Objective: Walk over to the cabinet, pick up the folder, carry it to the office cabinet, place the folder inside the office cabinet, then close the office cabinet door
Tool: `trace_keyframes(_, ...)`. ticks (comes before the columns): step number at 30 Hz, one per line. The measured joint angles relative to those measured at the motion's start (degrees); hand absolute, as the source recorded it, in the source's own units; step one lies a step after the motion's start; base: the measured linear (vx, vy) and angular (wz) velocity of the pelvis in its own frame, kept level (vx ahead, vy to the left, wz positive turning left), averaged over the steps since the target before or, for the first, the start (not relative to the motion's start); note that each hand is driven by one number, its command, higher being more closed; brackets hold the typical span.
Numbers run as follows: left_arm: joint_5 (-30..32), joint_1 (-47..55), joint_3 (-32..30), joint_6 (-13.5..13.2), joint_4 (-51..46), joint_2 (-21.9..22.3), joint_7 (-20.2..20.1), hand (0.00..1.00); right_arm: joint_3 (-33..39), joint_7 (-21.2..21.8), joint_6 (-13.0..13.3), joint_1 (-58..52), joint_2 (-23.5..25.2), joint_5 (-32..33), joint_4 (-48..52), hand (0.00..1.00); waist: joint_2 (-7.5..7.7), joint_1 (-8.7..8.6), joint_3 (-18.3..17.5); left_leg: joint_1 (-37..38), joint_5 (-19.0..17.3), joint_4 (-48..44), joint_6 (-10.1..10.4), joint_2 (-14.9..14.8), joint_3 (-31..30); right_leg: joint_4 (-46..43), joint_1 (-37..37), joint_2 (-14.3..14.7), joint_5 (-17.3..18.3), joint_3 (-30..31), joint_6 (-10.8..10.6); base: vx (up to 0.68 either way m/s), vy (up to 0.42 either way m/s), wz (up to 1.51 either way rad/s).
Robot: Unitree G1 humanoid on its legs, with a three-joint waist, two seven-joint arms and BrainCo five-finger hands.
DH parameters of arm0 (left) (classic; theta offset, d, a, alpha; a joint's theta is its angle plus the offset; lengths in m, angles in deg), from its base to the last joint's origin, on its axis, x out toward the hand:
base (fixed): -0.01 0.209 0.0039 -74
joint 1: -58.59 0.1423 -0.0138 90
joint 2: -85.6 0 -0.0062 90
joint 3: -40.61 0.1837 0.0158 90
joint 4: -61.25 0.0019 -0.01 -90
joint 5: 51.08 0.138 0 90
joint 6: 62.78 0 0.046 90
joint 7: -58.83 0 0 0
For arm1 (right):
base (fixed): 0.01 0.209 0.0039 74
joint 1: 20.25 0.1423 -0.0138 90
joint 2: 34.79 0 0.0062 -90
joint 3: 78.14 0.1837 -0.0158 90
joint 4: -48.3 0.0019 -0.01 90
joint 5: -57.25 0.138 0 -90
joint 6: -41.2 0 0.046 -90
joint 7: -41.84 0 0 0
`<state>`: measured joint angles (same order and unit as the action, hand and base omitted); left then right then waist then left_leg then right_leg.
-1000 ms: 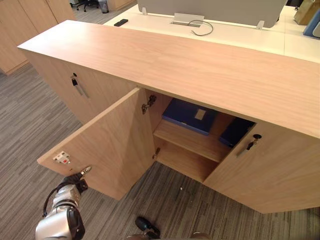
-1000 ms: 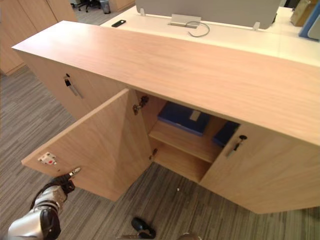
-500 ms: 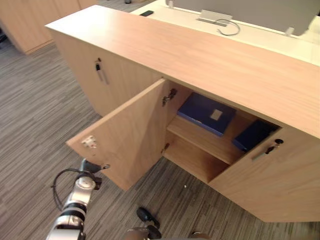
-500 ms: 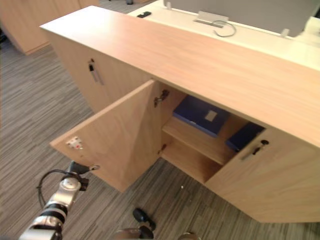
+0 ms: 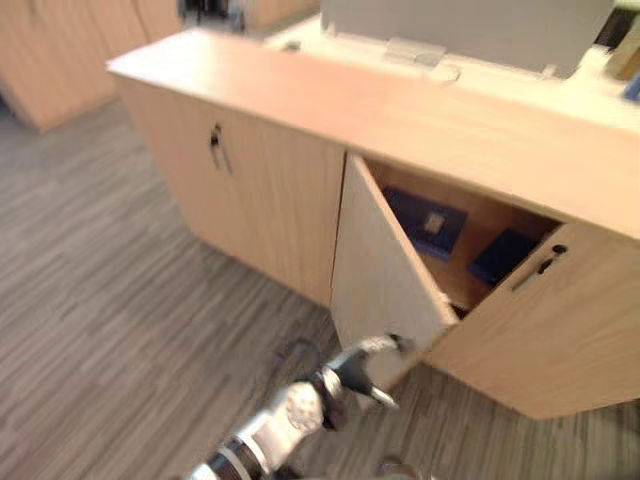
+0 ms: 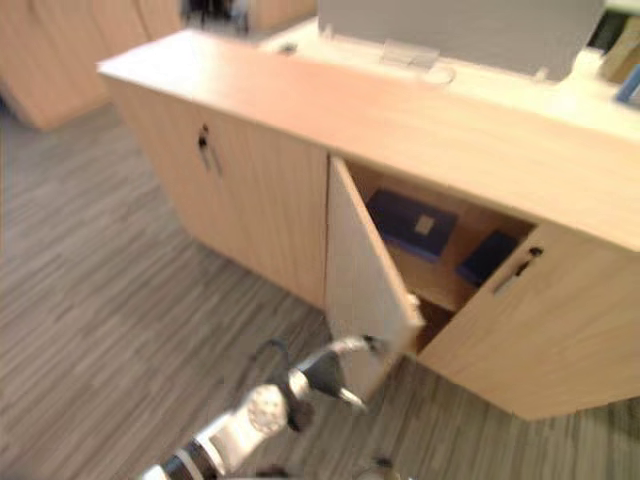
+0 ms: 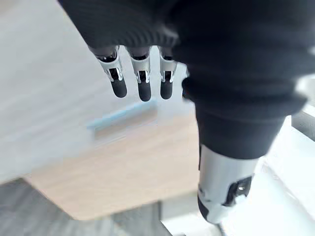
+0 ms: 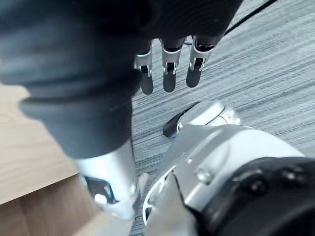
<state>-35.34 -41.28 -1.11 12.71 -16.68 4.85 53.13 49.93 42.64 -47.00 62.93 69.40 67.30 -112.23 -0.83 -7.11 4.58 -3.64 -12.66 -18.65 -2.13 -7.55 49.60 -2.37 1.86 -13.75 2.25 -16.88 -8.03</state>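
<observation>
left hand (image 5: 357,370): fingers straight and spread, holding nothing, tips against the low free corner of the door (image 5: 375,255), near 6 o'clock in the head view.
right hand (image 8: 170,69): fingers loose and straight, empty, hanging over the carpet (image 5: 120,300).
door: stood about half open, free edge aimed at 6 o'clock.
folder (image 5: 428,222): blue, flat on the shelf inside the cabinet (image 5: 450,130), at 1 o'clock from the left hand.
folder axis: label up; long side seemed to run 10 to 4 o'clock, but the door hid its near corner.
risk: contact sat right at the corner, so the tips could slip off and leave the door ajar.
risk: a hard shove might bounce it back — or pinch the fingers at the seam.
</observation>
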Motion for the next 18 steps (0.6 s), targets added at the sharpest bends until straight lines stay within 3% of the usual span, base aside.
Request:
trace_keyframes(2, -0.01, -0.45, 2.42, -1.77, -0.94, 1.32, -1.21, 0.0, -0.24, -0.1, 0.0, -0.02, 0.07, -0.02, -0.07, 0.0, -0.17, 0.06, 0.1, -0.12, 1.12, 2.21, -0.11, 1.24, -0.03, 0.91, -0.52, -0.08, -0.58, -0.15, 0.76, -0.05, 0.008, 0.07)
trace_keyframes(5, -0.03, -0.36, 3.31, -1.8, -0.82, 0.45, -2.74, 0.0, -3.23, -0.3, 0.08, 0.52, 0.05, -0.02, 0.07, 0.0, -0.26, 0.11, 0.05, -0.1, 2.58, 3.61, -0.03, 1.31, -0.12, 1.57, -0.53, 0.68, -1.55, -0.27, 1.99, -0.06, -0.074, 0.04)
trace_keyframes(7, -0.07, -0.35, 3.43, -1.75, -0.82, 0.36, -2.82, 0.0, -4.91, -0.31, 0.46, 0.8, -0.16, -0.03, 0.59, 0.0, -0.28, 0.17, 0.02, -0.02, 3.79, 4.41, 0.17, 1.29, -0.4, 1.49, -0.48, 1.07, -3.49, -0.24, 1.45, -0.03, -0.118, 0.11)
trace_keyframes(11, -0.89, -0.05, 3.17, -1.29, -0.8, 0.67, -3.39, 0.0, -8.6, -0.29, 0.65, 1.04, -1.12, -0.04, 1.31, 0.0, -0.84, 0.18, -0.28, 0.83, 6.32, 6.81, 1.25, 0.66, -0.18, 1.5, -0.54, 2.33, -3.59, -0.05, 1.3, 0.0, -0.155, -0.07)
trace_keyframes(14, -5.67, 1.92, -1.02, -0.53, 1.92, 2.22, -3.53, 0.0, -10.25, -0.32, 0.57, 0.55, -1.45, -0.04, 2.91, 0.0, -1.09, -0.05, -0.35, 2.71, 8.83, 10.12, 2.0, 0.88, 0.57, 1.5, -0.18, 3.2, -3.1, 0.27, 2.1, 0.02, -0.151, -0.14)
trace_keyframes(18, -21.1, 3.38, -11.37, 4.25, 14.11, 3.35, -3.99, 0.0, -10.67, -0.21, 0.41, 0.31, -1.34, -0.11, 4.67, 0.0, -0.94, -0.54, -0.3, 5.63, 11.67, 14.2, 2.81, 1.09, 1.96, 1.78, 0.47, 4.52, -2.33, 1.34, 3.23, 0.0, -0.162, -0.17)
